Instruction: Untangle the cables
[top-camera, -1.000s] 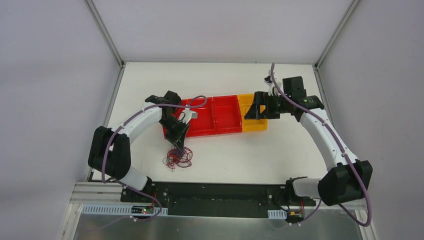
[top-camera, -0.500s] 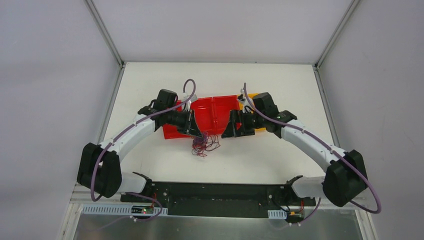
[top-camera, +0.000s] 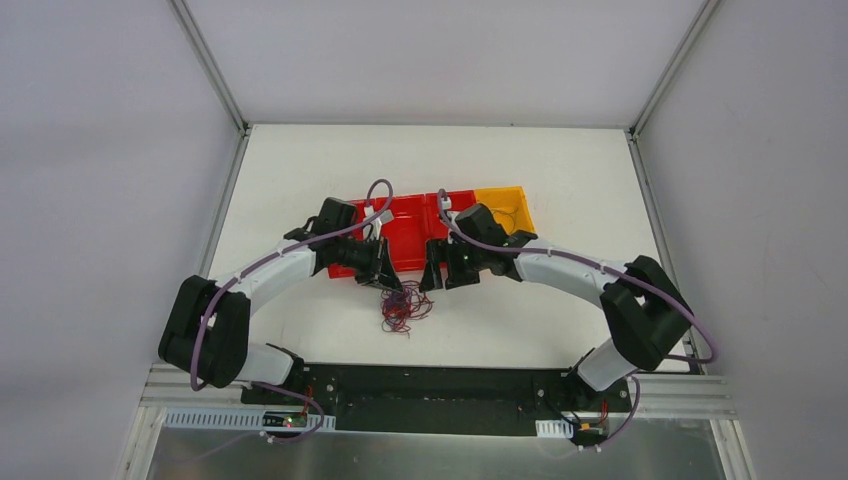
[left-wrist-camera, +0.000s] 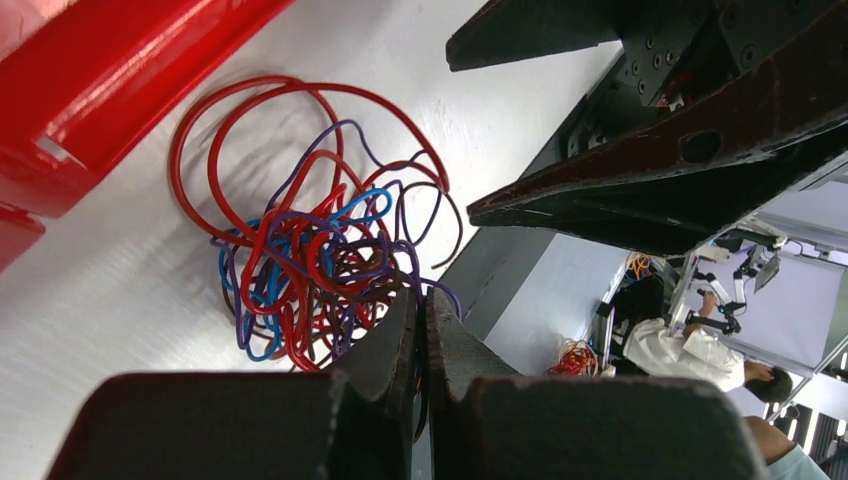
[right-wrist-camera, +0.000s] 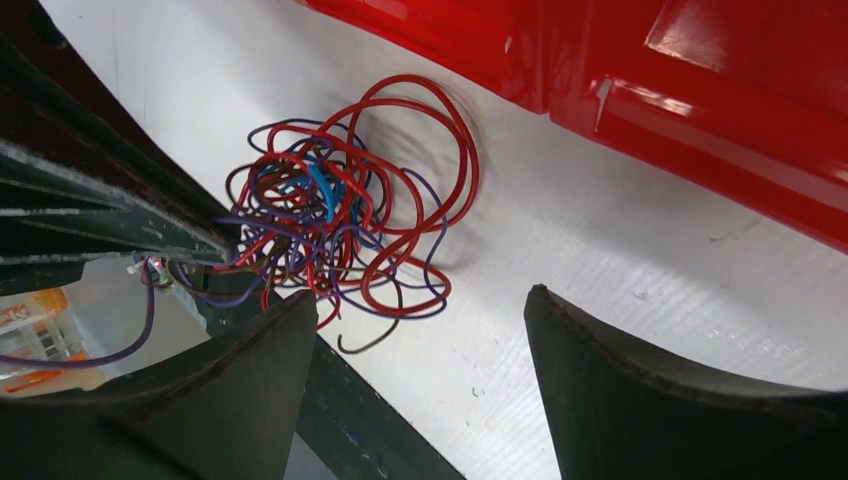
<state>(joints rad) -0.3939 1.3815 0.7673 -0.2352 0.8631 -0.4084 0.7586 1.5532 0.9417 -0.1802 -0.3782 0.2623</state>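
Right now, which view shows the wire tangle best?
Right wrist: the wire tangle sits mid-frame, close, individual red, blue and purple loops distinguishable. Left wrist is also close, but its own shut fingers hide the lower edge. Top external shows only a small clump.

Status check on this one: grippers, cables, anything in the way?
Left gripper shut on the cables. Right gripper open, facing them. Single tangle on table beside red bins. Nothing blocking.
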